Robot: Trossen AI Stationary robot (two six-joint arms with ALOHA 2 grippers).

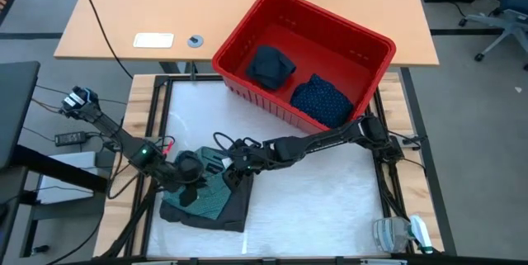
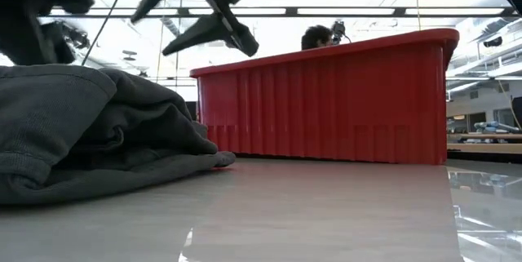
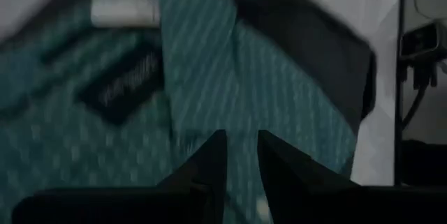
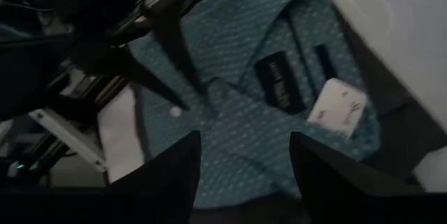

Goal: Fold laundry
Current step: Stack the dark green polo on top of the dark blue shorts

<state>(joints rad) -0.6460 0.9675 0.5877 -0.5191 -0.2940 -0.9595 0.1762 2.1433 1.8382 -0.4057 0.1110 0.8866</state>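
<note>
The teal-green dotted collared shirt (image 1: 206, 201) lies spread on a charcoal grey piece (image 1: 239, 209) at the table's near left. Its collar label (image 4: 276, 81) and white tag (image 4: 339, 109) face up. My left gripper (image 1: 191, 172) is over the shirt's left part, with its fingers nearly together above teal cloth (image 3: 241, 147). My right gripper (image 1: 233, 159) hovers open just above the collar area (image 4: 244, 178) and touches nothing. In the low view the charcoal piece (image 2: 81, 131) shows as a low heap on the table. My left gripper's two fingers slant down from the table's left. Whether they have one layer of the shirt between them, several or none, I cannot tell. The shirt lies on the charcoal piece.
A red plastic basket (image 1: 239, 38) stands at the far right, holding a plain dark garment (image 1: 271, 65) and a navy dotted one (image 1: 322, 100). White table surface (image 1: 313, 207) lies bare to the right of the shirt. A pale object (image 1: 400, 234) sits at the near right corner.
</note>
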